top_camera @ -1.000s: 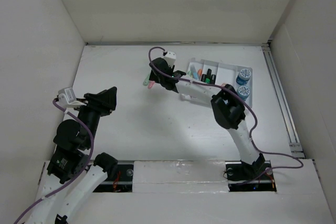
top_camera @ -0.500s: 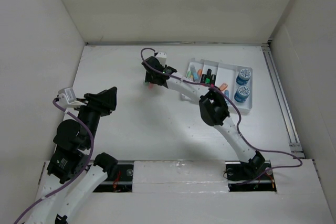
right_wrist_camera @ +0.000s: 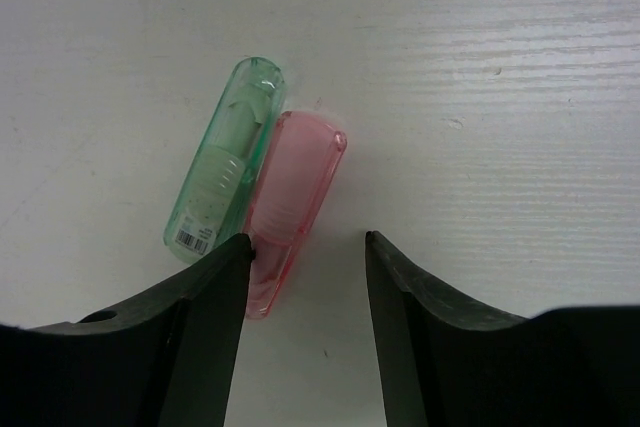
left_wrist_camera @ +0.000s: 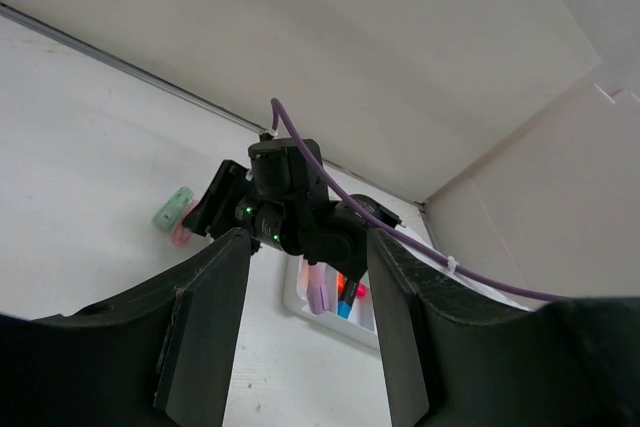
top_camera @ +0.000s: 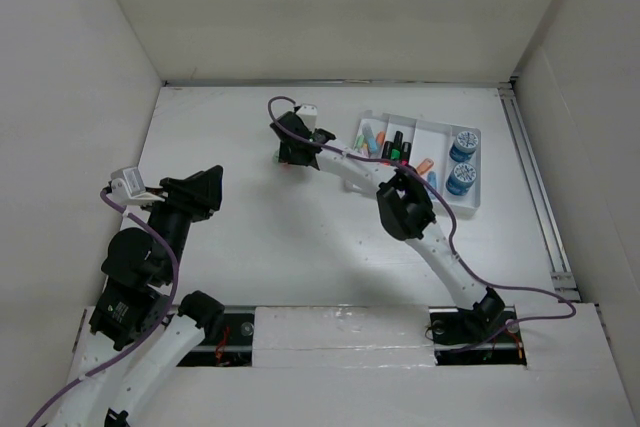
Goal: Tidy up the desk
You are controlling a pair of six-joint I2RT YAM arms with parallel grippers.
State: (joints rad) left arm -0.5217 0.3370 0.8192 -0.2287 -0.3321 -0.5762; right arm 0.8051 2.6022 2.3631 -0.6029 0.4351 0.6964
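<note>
Pens (top_camera: 386, 143) sat in the tray (top_camera: 437, 133). A green case (right_wrist_camera: 222, 159) and pink case (right_wrist_camera: 290, 202) lay loose under the open right pincer (right_wrist_camera: 305, 247). The left pincer (left_wrist_camera: 307, 242) was open, empty.

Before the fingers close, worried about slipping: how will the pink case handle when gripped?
The pink case looks like smooth hard plastic: probably stiff, light, maybe slippery. It touches the green case, so pushing likely shifts both.

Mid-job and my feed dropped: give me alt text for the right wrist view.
A green case and a pink case lie side by side, touching, on the white desk. The right jaws stand open over them, holding nothing, one tip at the pink case's lower end and the other over bare desk.
</note>
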